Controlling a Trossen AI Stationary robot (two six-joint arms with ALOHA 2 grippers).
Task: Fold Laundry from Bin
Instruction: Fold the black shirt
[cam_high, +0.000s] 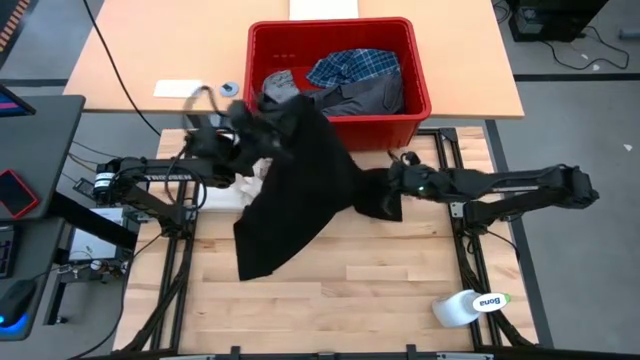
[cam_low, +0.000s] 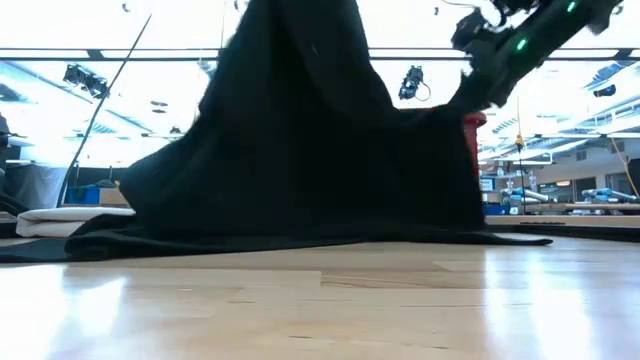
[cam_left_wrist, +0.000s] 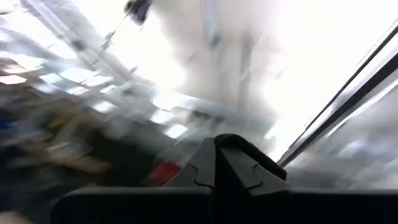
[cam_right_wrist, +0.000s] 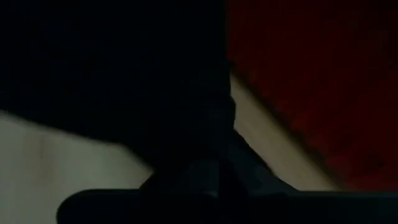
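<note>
Grippers left (cam_high: 243, 138) and right (cam_high: 385, 185) pinch black garment (cam_high: 295, 190) aloft.

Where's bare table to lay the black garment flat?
Free: the wood nearest the camera-side edge, between the black garment's hanging hem and the white roll. Crowded: the strip by the red bin, where the left gripper and right gripper hold the garment over white cloth.

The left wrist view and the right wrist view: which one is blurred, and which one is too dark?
Left wrist view: streaked by motion blur and washed out by bright ceiling light. Right wrist view: nearly all dark, filled by the large black soft garment, with the bright red plastic bin dim behind it.
</note>
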